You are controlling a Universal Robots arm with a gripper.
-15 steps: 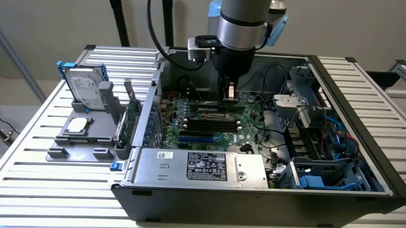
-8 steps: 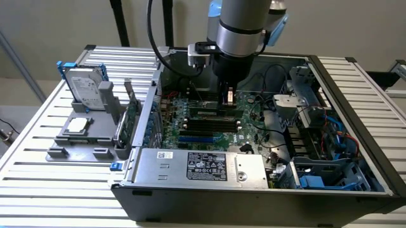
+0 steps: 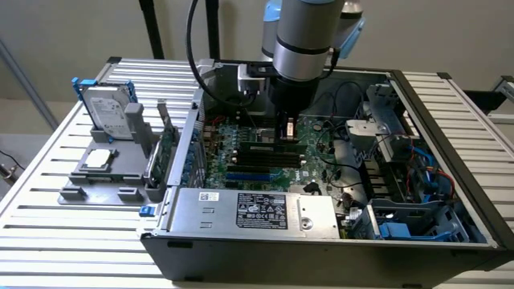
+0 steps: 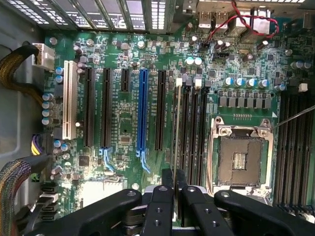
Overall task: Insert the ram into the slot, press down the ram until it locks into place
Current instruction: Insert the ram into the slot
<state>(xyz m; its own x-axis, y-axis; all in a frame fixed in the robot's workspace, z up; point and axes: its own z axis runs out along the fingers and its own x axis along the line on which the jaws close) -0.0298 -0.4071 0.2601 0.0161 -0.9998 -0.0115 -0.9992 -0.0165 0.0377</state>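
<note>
In the exterior view, an open case (image 3: 449,198) lies on the slatted desk (image 3: 72,235). The arm (image 3: 304,42) reaches down into it, and the hand (image 3: 287,131) hangs low over the motherboard (image 3: 233,135), beyond the blue slot (image 3: 249,176) and the black slots next to it. From here I cannot tell what the hand holds. In the wrist view, the hand (image 4: 173,181) is narrow, its fingers (image 4: 166,179) pinched on the ram (image 4: 176,132). The ram is seen edge-on as a thin upright strip. It runs parallel to the blue slot (image 4: 142,115), two rows over from it, towards the socket (image 4: 239,160). It lines up with the slot (image 4: 179,96), the first of the black bank on the blue slot's side. I cannot tell whether it is seated.
</note>
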